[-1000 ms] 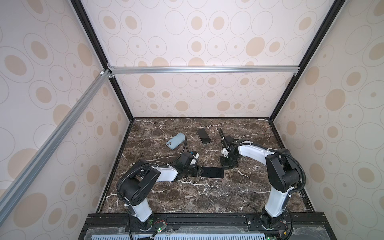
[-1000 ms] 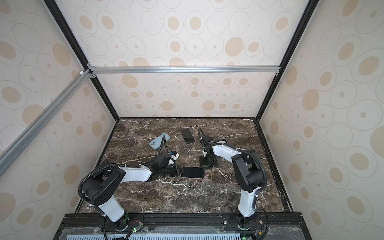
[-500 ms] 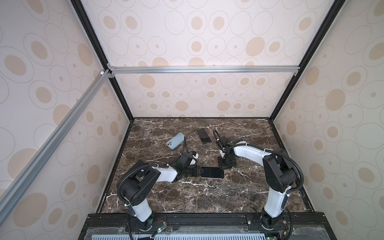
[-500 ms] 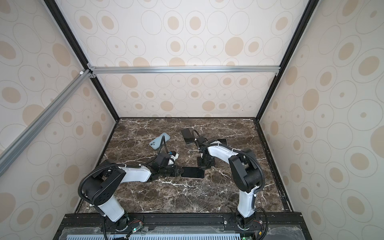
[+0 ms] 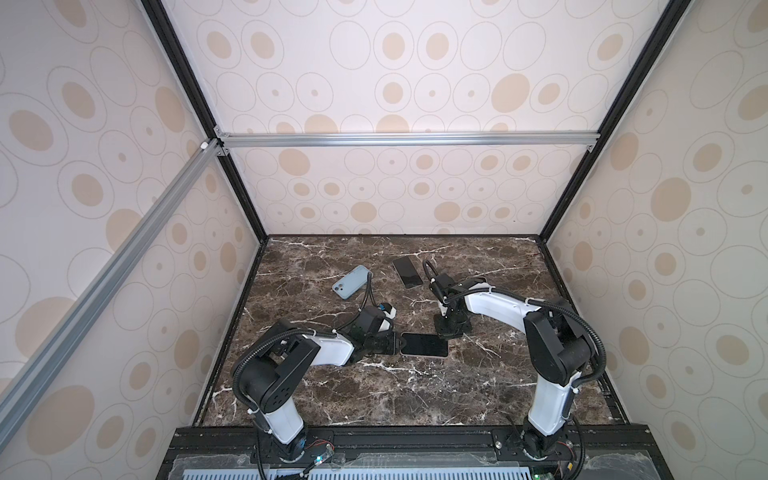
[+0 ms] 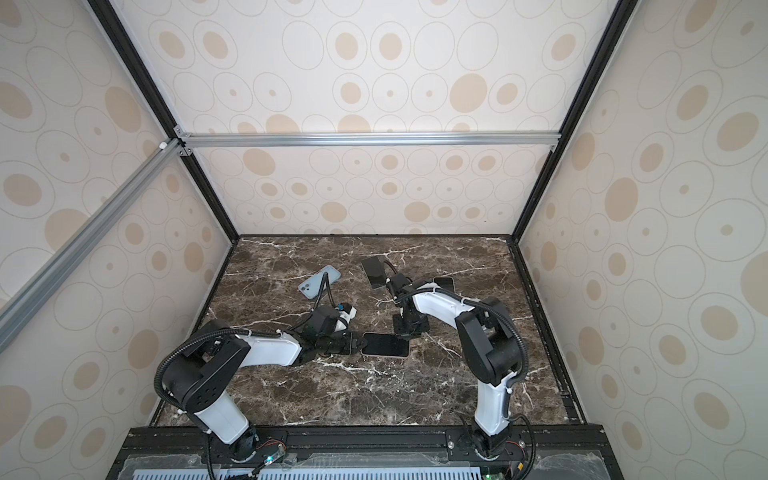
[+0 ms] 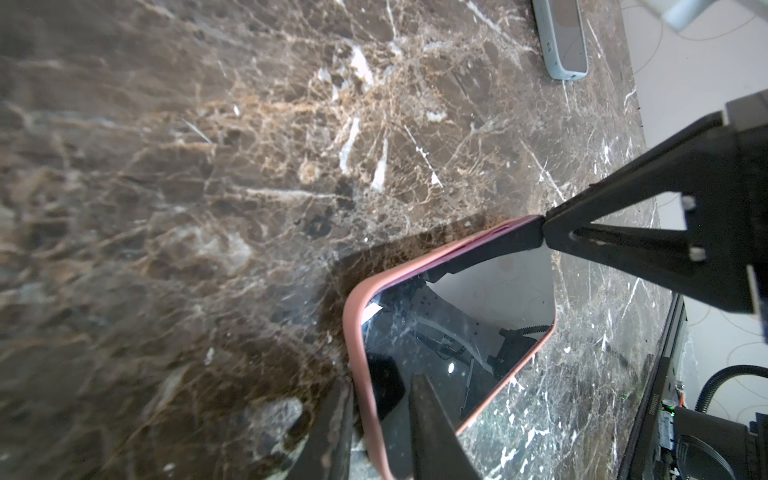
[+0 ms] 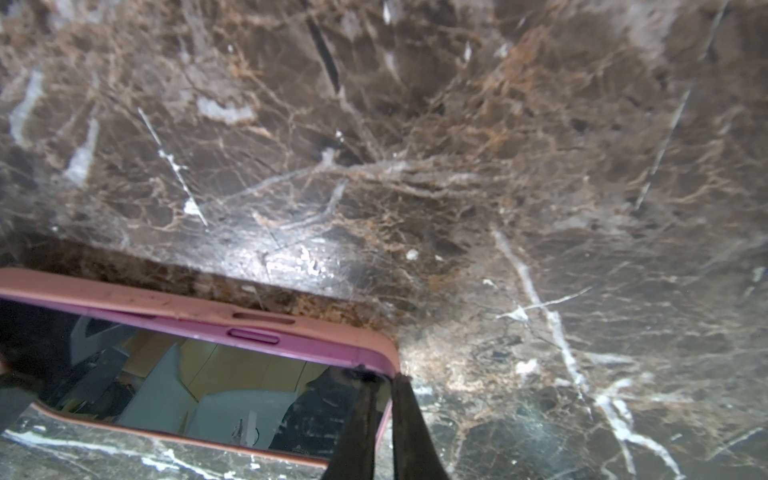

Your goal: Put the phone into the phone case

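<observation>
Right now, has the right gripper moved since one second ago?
Yes. In a top view the right gripper has tilted slightly left, toward the unmoved black phone; its tips meet a corner of the pink-cased phone.

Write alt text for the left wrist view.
The left gripper clamps one end of a pink case holding a phone, on the marble table. The shut right gripper touches its far corner; a light blue phone lies beyond.
</observation>
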Motion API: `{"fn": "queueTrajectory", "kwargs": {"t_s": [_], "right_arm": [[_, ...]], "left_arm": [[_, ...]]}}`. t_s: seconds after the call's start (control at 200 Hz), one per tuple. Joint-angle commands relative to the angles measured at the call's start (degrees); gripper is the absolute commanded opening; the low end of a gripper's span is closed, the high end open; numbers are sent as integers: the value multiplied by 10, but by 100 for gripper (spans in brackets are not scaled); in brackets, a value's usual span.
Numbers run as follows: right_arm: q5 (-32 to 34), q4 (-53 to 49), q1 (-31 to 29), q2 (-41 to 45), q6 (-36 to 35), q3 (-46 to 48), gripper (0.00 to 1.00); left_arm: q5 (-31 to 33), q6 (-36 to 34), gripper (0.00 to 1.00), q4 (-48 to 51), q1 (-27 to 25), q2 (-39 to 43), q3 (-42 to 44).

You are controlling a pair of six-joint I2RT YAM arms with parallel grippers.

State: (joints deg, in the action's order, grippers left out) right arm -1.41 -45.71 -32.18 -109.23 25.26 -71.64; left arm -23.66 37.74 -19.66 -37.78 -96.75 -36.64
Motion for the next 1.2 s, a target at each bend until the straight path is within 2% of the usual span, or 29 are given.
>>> {"fn": "queueTrajectory", "kwargs": {"t_s": [0.0, 0.41, 0.91, 1.195], "right_arm": [[10, 145, -14, -198, 9, 91, 12], [-32, 174, -14, -217, 5, 98, 12], [-19, 158, -14, -244, 6, 87, 12], [-44, 163, -14, -203, -11, 104, 11]], "left_arm": [[12, 2, 25, 20, 1, 6, 8], [12, 3, 25, 21, 1, 6, 7], [11, 2, 25, 28, 1, -1, -4], [12, 2, 25, 26, 1, -1, -4]]}}
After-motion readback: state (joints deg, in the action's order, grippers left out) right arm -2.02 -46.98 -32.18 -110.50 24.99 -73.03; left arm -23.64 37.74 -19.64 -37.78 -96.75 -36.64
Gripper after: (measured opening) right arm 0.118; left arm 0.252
